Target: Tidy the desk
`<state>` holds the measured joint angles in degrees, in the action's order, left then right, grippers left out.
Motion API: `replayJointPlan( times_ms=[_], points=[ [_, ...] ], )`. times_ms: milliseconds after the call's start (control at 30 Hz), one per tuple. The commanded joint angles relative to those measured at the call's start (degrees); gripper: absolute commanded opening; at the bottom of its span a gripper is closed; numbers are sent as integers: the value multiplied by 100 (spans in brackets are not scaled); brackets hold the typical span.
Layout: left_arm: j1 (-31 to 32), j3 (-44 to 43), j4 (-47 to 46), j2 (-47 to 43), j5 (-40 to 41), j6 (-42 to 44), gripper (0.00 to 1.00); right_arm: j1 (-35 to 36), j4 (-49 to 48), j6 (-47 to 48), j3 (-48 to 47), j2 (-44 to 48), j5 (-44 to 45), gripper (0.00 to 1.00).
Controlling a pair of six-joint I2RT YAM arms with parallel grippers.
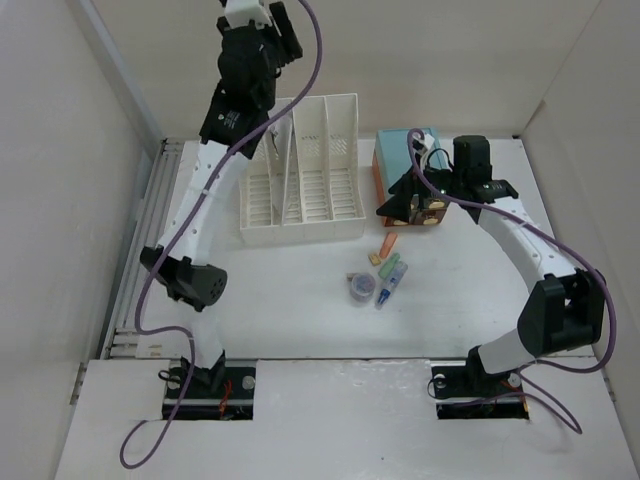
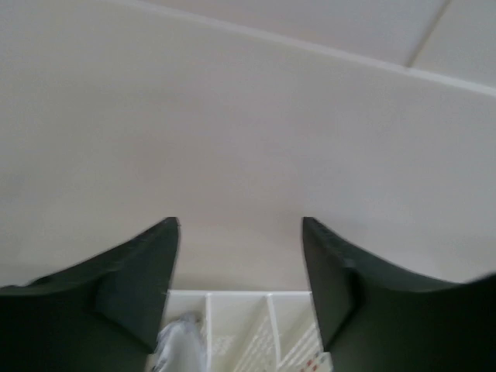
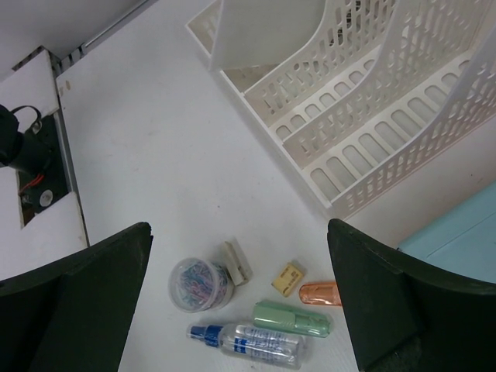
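Note:
On the white desk (image 1: 300, 320), a small group of items lies in the middle: a clear tub of paper clips (image 3: 200, 283), a spray bottle with a blue cap (image 3: 248, 343), a green marker (image 3: 292, 318), an orange cap-like piece (image 3: 319, 294), a yellow eraser (image 3: 287, 278) and a white eraser (image 3: 236, 262). My right gripper (image 3: 239, 229) hangs open above them with nothing between its fingers. My left gripper (image 2: 240, 232) is open and empty, raised high over the back of the white file rack (image 1: 300, 230). A pale wrapped thing (image 2: 178, 341) sits in the rack's left slot.
A teal drawer box (image 1: 395, 150) stands right of the rack, just behind my right gripper (image 1: 410, 208). A grey rail (image 1: 140, 250) runs along the desk's left edge. White walls close in the back and both sides.

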<state>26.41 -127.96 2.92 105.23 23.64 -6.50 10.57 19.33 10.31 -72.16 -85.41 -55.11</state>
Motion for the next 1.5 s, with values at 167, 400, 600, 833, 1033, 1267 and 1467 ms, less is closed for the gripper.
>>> replayJointPlan(
  times_ms=[167,400,600,833,1033,1267,1467],
  points=[
    [-831,-643,3494,-117,-1458,-1090,44,-28,36,77,-228,226,-237,100],
    [-664,650,3180,-424,-1687,-1143,46,-28,36,77,-228,226,-237,100],
    [-366,710,3725,-134,-1740,-897,50,-28,36,77,-228,279,-237,100],
    [-312,650,3707,-118,-1801,-844,56,-28,36,77,-228,279,-237,100],
    [-312,579,3874,252,-1723,-791,57,-28,36,77,-228,279,-237,100],
    [-312,527,3927,516,-1362,-739,55,-81,88,77,-228,279,-298,100],
    [-312,474,3927,735,-818,-738,47,-81,88,77,-228,279,-298,100]
  ],
)
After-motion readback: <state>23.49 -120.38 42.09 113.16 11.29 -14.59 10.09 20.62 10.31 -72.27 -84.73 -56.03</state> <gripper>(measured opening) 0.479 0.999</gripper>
